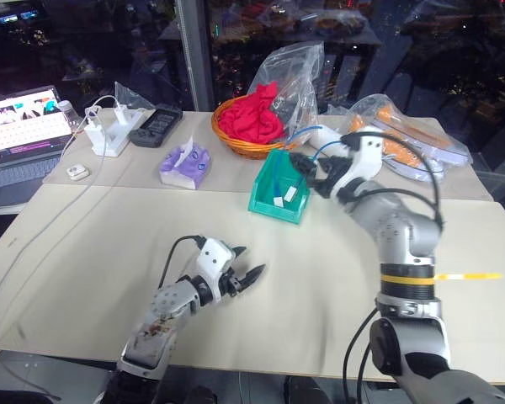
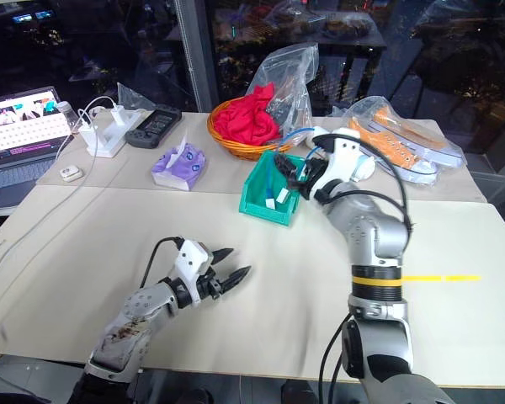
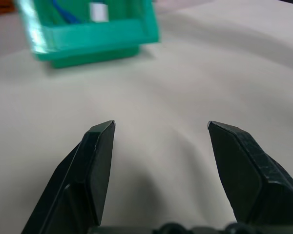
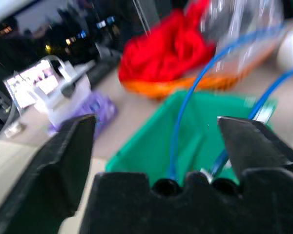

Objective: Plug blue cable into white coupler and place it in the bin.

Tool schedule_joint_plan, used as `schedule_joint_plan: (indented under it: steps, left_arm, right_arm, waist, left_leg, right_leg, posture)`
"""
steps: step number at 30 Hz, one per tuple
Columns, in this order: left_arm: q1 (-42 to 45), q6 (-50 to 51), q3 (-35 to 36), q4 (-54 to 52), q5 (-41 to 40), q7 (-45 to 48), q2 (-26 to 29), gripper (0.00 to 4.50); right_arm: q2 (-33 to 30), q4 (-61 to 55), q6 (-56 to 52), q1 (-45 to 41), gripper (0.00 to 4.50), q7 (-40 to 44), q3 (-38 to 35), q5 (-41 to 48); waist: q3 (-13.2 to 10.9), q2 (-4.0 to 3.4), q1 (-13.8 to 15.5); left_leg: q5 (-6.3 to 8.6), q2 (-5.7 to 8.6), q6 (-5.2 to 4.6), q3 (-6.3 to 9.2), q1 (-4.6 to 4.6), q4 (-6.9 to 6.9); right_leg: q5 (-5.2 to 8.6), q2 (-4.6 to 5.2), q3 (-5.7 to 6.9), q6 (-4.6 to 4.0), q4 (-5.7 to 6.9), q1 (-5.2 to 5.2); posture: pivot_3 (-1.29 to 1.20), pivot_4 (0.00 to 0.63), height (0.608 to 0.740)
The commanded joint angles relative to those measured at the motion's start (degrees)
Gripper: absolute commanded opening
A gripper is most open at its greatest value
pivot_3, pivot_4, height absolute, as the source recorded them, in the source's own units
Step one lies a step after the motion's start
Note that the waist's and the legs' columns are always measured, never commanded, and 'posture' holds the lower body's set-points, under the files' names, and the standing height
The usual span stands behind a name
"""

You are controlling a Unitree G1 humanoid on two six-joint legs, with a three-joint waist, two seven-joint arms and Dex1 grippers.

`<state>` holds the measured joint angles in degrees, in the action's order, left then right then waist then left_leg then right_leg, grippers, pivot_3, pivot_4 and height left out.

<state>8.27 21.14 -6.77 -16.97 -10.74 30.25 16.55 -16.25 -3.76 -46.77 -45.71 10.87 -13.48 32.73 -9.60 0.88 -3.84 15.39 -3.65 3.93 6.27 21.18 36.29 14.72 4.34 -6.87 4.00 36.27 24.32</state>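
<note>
Centre of the frame, upper half: a bin [image 1: 279, 195] sits on the table [image 1: 109, 244], holding a white coupler [image 2: 284, 196] with the blue cable [image 4: 183, 117] looping up out of it. The right gripper [image 1: 307, 168] hovers over the bin's right rim, fingers spread wide, holding nothing. Lower left, the left gripper [image 1: 246, 276] rests open and empty. The placing step looks all but done; next, the right arm likely needs to lift clear without snagging the loop.

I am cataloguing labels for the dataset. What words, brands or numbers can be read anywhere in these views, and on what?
None can be read.
Laptop screen: rows of content, too small to read.
Black handheld device: markings too small to read.
White tag in the teal bin: no legible print.
</note>
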Motion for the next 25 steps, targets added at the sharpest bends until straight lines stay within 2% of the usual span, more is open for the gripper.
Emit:
schedule_joint_plan:
  steps: [1, 4, 6, 10, 17, 25]
  left_arm:
    - [-1.3, -1.0, 6.2, -6.0, 0.7, -5.4, 0.4, 3.26]
    - [-2.9, 0.2, 11.3, -8.7, 1.0, -11.3, -1.1, 3.26]
    - [-4.1, 1.3, 14.4, -10.2, 1.8, -16.4, -3.1, 3.26]
    - [-4.5, 2.5, 17.6, -9.7, 3.6, -23.4, -6.3, 3.26]
    - [-2.2, 2.4, 19.6, -6.2, 2.2, -25.6, -7.1, 3.26]
    - [-0.9, 1.3, 19.8, -4.4, 1.4, -25.2, -6.7, 3.26]
  right_arm:
    - [-4.5, -13.5, -1.6, 6.8, 4.49, 1.8, 0.4, 0.7]
    - [-8.7, -20.6, 0.7, 15.1, 4.49, 1.6, 6.6, -5.8]
    - [-10.1, -22.2, 4.2, 21.2, 4.49, -2.6, 11.2, -13.9]
    - [-5.4, -22.1, 9.4, 30.4, 4.49, -8.5, 14.8, -20.8]
    - [1.7, -16.5, 15.6, 32.4, 4.49, -12.2, 13.7, -25.2]
    - [3.2, -13.5, 17.8, 32.2, 4.49, -11.2, 13.4, -26.9]
  waist:
    - [0.0, 0.0, 0.1]
    - [0.0, 0.0, -0.1]
    - [0.0, 0.0, -0.2]
    - [0.0, 0.03, 0.0]
    - [0.0, 0.04, 0.0]
    - [0.0, 0.04, -0.1]
  left_leg:
    - [0.01, 0.0, -0.01, 0.01, 0.01, 0.0]
    - [0.01, 0.03, -0.03, 0.0, 0.02, 0.02]
    - [0.02, 0.03, -0.03, 0.0, 0.0, 0.06]
    - [0.02, 0.04, -0.04, 0.01, -0.03, 0.22]
    - [-0.15, 0.19, 0.26, 0.01, 0.01, 0.47]
    - [-0.15, 0.19, 0.27, 0.01, 0.03, 0.46]
  right_leg:
    - [0.0, 0.0, 0.01, 0.0, -0.02, -0.01]
    - [-0.01, 0.05, 0.0, 0.03, -0.06, -0.03]
    - [-0.01, 0.04, 0.0, 0.03, -0.03, -0.04]
    - [-0.05, 0.03, -0.01, 0.08, 0.04, -0.14]
    - [-0.4, 0.07, -0.16, 0.28, -0.05, -0.21]
    - [-0.41, 0.08, -0.16, 0.28, -0.07, -0.18]
  posture:
    - [0.0, 0.15, 0.723]
    - [0.0, 0.15, 0.723]
    - [0.0, 0.15, 0.723]
    - [0.0, 0.15, 0.723]
    - [0.0, 0.15, 0.723]
    - [0.0, 0.15, 0.723]
